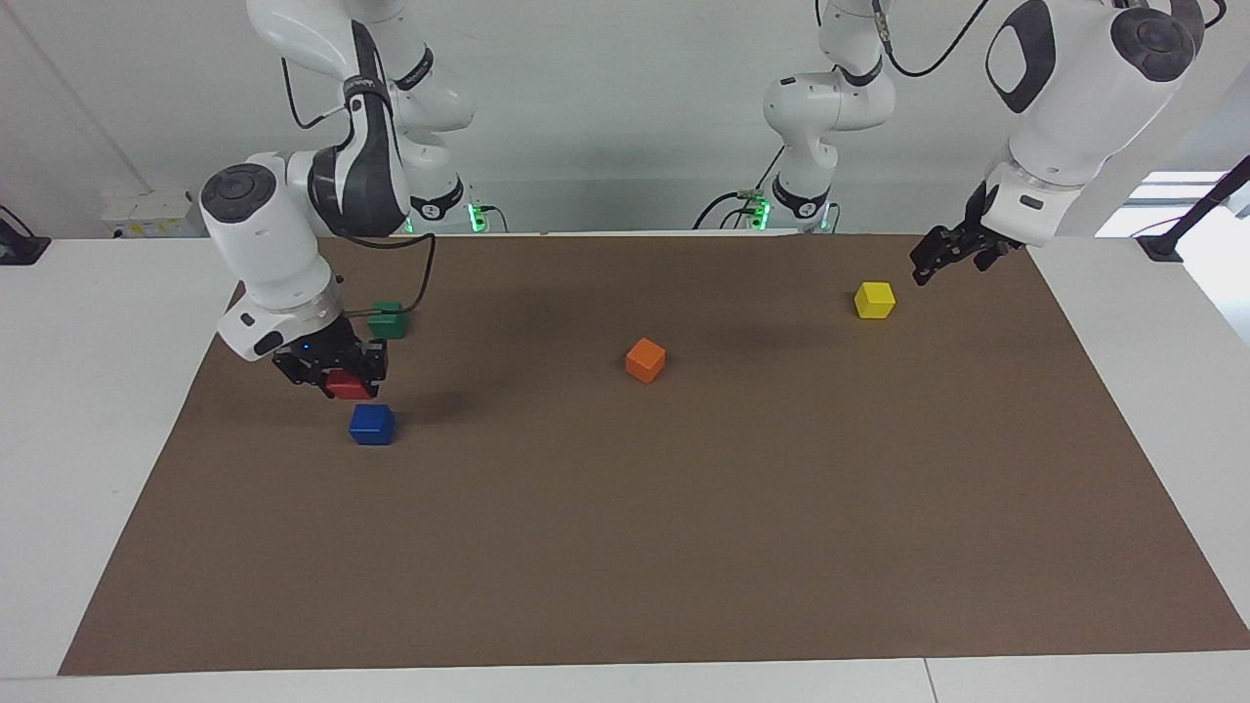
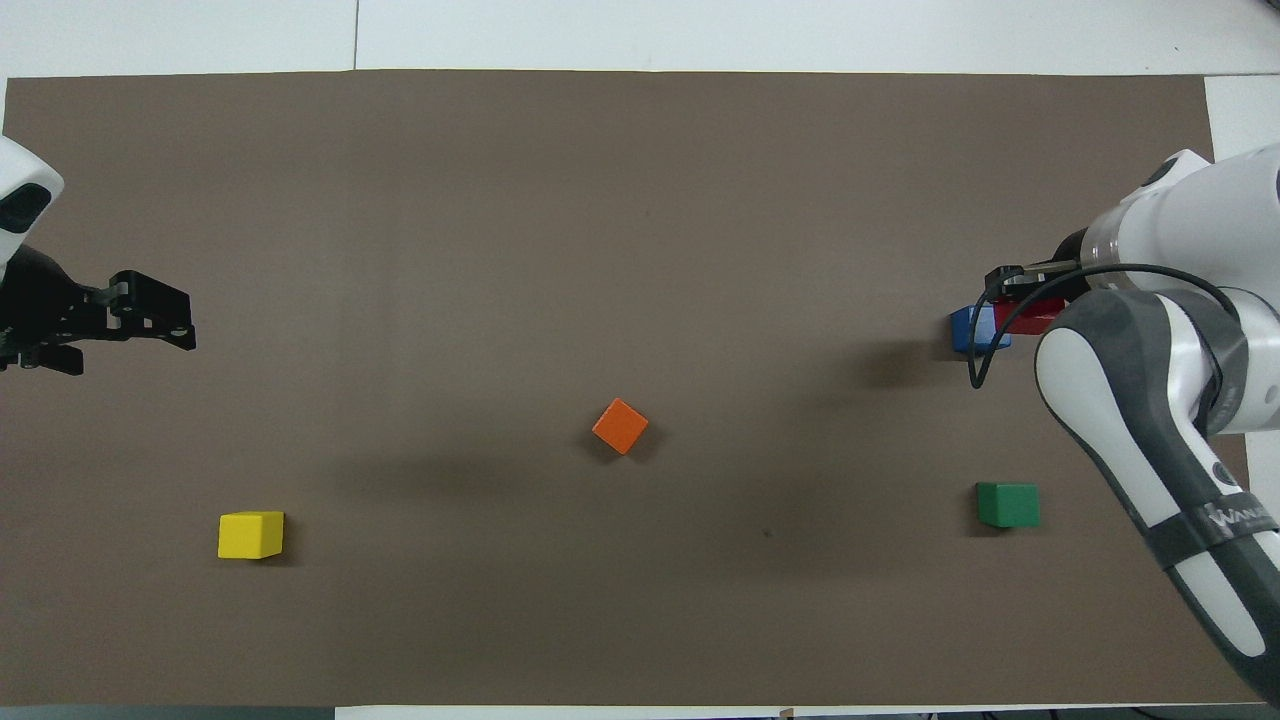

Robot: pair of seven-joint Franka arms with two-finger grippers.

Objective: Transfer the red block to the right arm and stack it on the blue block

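The right gripper (image 1: pixel 337 376) holds the red block (image 1: pixel 348 385) clamped between its jaws, raised just above the blue block (image 1: pixel 372 424), not resting on it, at the right arm's end of the brown mat (image 1: pixel 625 547). The green block (image 1: pixel 389 319) lies nearer the robots. The left gripper (image 1: pixel 939 256) waits, jaws apart, near the yellow block (image 1: pixel 874 300). The orange block (image 1: pixel 645 359) sits mid-mat.
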